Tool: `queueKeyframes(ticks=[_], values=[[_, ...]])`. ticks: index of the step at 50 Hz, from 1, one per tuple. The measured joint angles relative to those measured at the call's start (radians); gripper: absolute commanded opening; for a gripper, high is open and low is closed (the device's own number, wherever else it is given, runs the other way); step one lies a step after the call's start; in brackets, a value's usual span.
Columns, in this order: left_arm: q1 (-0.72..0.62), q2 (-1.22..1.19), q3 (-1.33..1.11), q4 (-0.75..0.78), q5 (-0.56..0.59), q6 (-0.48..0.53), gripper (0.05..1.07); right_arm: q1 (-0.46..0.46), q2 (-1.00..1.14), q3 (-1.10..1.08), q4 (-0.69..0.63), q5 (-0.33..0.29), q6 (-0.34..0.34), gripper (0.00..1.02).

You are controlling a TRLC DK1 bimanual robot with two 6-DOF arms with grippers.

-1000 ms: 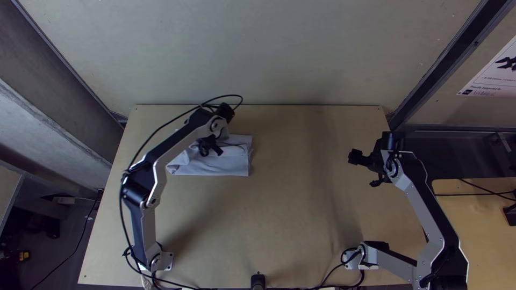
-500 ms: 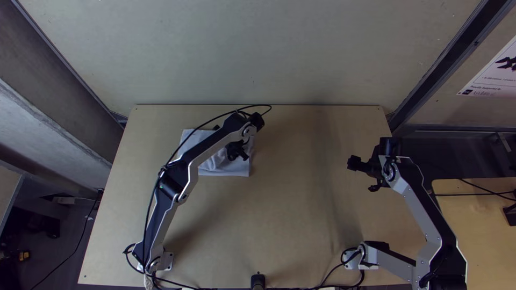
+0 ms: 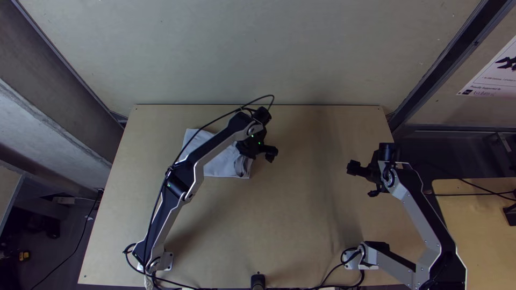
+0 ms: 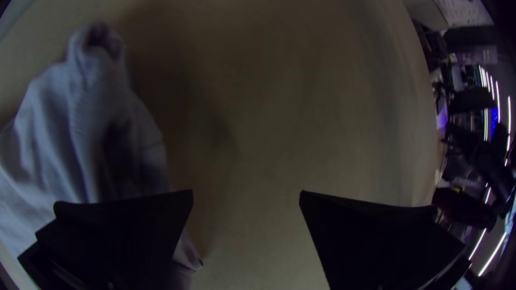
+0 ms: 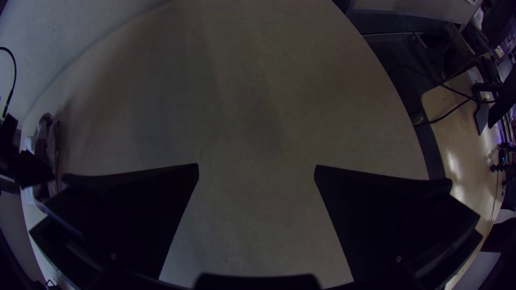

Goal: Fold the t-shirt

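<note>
Left gripper [image 3: 264,154], beside the rumpled edge of the pale grey cloth t-shirt [image 3: 219,164]: its wide flat black fingers stand well apart, bare tabletop visible between them; contact with the cloth cannot be told. The shirt lies folded on the far left part of the light wooden table [image 3: 301,220], partly beneath the left arm. Right gripper [image 3: 362,181], above the table's right side: fingers likewise spread wide. A white printed sheet [image 3: 497,72] hangs at right.

A robotics lab, it appears: two silver-grey, black-jointed robot arms [image 3: 418,217] at a light wooden table [image 3: 301,225], plain grey walls [image 3: 242,53], black cables [image 3: 473,194] at right, a white printed sheet [image 3: 490,80] upper right.
</note>
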Motion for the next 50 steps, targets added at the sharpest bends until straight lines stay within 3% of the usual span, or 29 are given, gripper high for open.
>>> queueKeyframes(ticks=[14,27,36,50], values=[[0.034,-0.036,0.003,0.008,-0.020,0.004,1.03,0.033,-0.012,0.002,0.005,0.000,0.000,0.99],[0.041,-0.274,0.003,0.047,-0.019,0.011,1.03,0.074,-0.005,0.157,0.011,0.002,-0.004,0.99],[0.110,-0.434,-0.014,0.049,-0.049,0.027,1.03,0.092,0.003,0.274,0.076,0.005,-0.072,0.99],[0.338,-0.641,-0.148,0.042,-0.211,0.179,1.03,0.095,0.003,0.491,0.217,0.008,-0.192,0.99]])
